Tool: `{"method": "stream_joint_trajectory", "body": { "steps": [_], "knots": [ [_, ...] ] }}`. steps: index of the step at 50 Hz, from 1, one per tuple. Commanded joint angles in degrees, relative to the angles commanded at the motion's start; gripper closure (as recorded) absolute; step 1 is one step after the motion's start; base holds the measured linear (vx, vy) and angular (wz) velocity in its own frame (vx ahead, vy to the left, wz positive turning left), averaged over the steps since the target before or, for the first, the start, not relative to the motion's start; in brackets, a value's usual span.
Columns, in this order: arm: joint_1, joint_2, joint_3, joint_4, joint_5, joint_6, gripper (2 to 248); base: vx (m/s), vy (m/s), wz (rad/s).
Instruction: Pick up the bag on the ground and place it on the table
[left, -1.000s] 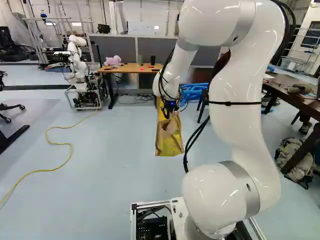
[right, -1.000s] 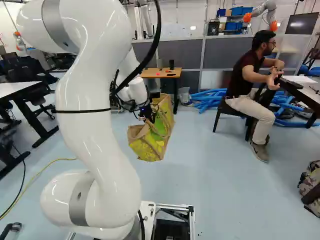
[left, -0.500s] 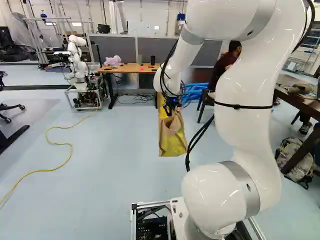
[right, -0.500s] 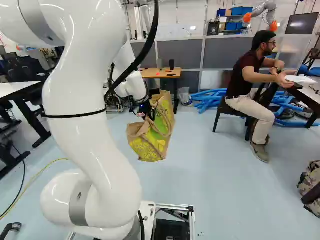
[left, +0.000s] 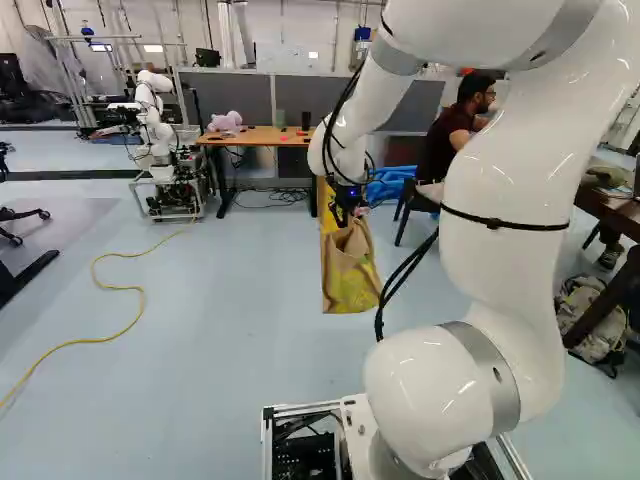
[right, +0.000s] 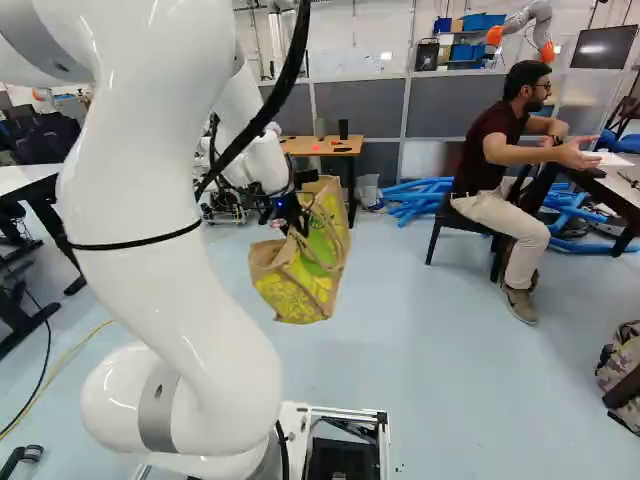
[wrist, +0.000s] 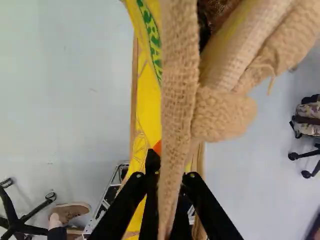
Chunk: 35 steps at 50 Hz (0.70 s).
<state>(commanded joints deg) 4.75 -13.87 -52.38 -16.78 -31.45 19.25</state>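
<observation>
My gripper (right: 290, 212), at the arm's end, is above the yellow-green and tan bag (right: 302, 275), which hangs from it by a handle. In the left base view the bag (left: 350, 278) hangs right of the wooden table (left: 262, 134), nearer to me. Seen from the wrist, the gripper (wrist: 171, 172) is shut on a tan woven strap (wrist: 177, 95) of the bag, one dark finger on each side. Another loop of handle bulges beside that strap. The bag's yellow side stretches away behind it. Much of the fingertips is hidden by the strap.
A pink plush toy (left: 226, 122) and small items lie on the table. Another robot (left: 155, 130) stands to its left. Blue tubes (right: 418, 200) and a seated person are right of it in the right base view. A yellow cable (left: 135, 288) crosses the floor.
The arm has folded back towards the base, its upper parts spreading outward in both base views. Gripper and hanging bag have risen slightly together. The base has not moved.
</observation>
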Motion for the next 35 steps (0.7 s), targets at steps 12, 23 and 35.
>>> {"method": "stream_joint_trajectory", "body": {
  "steps": [12,23,35],
  "knots": [
    [0.8,2.0,-0.1,0.0,-2.2,0.0,228,0.0,0.0,0.0],
    [1.6,3.8,-0.3,0.0,-4.2,0.0,228,0.0,0.0,0.0],
    [2.0,5.6,-0.6,0.0,-6.4,0.0,228,0.0,0.0,0.0]
  ]
}}
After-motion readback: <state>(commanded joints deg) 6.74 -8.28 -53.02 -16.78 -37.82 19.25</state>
